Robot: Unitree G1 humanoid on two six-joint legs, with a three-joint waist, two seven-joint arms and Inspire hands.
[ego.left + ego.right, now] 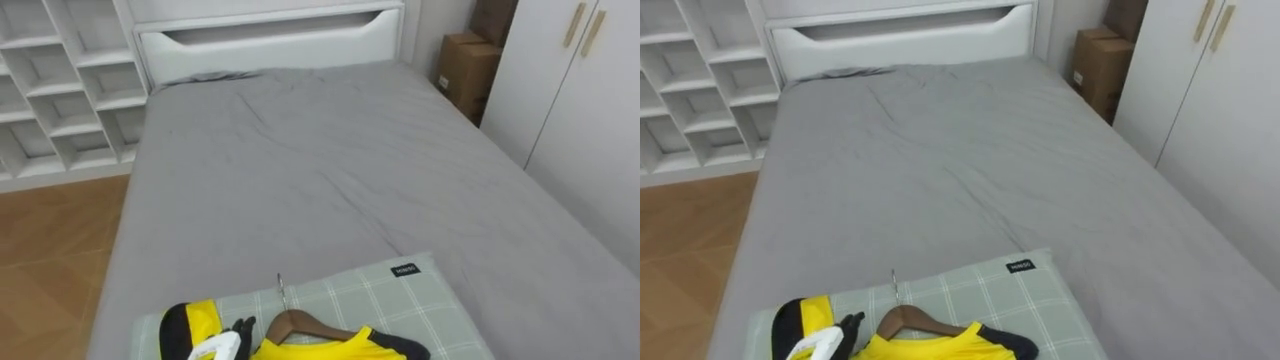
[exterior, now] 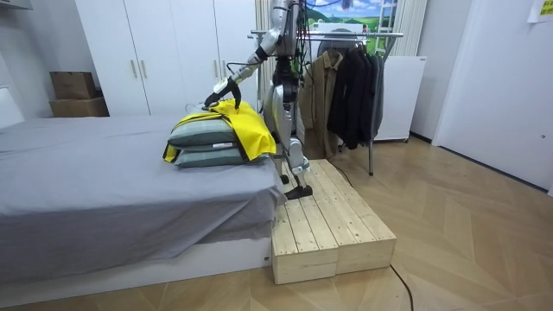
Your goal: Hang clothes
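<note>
The yellow garment [image 1: 325, 349] on its wooden hanger [image 1: 300, 322] lies over stacked checked pillows [image 1: 400, 300] at the foot of the grey bed [image 1: 330, 170], the left hand [image 1: 234, 337] upon it, grip impossible to tell, with the coat-laden clothes rack [image 2: 346, 34] behind the robot

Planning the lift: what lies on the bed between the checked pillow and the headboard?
Nothing: in the left eye view the grey sheet runs bare from the checked pillow to the headboard.
</note>
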